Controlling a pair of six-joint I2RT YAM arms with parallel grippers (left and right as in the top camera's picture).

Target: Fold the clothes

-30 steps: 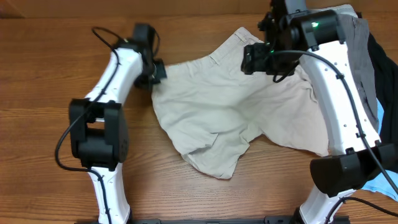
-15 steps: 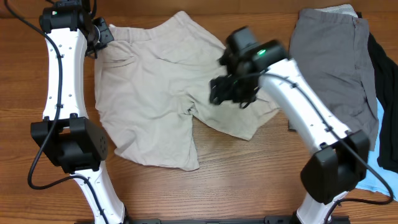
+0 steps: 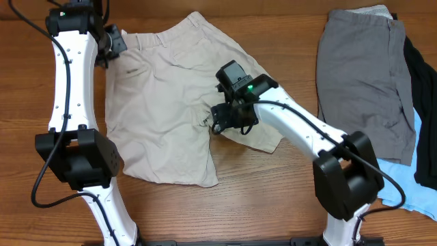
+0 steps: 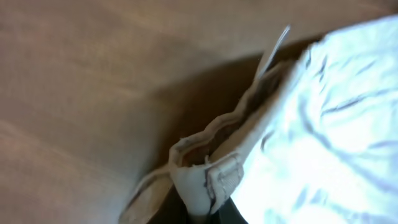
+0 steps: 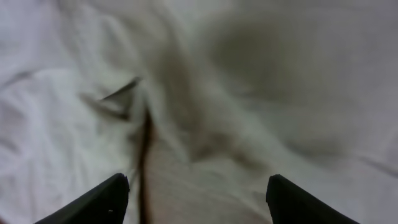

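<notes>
The cream-beige shorts (image 3: 164,89) lie spread on the wooden table, waistband to the far side. My left gripper (image 3: 113,42) is shut on the waistband corner (image 4: 205,180) at the shorts' far left. My right gripper (image 3: 222,123) is open, low over the crotch of the shorts (image 5: 205,124), its fingertips (image 5: 102,202) wide apart with nothing between them. Grey shorts (image 3: 362,75) lie flat at the right, over black (image 3: 425,75) and light-blue (image 3: 403,181) pieces.
The pile of grey, black and light-blue garments fills the table's right edge. Bare wood (image 3: 273,198) lies in front of the beige shorts and between the two arm bases.
My right gripper moved left and nearer, over the crotch. The left gripper rose and moved to the far left, still holding the waistband.
</notes>
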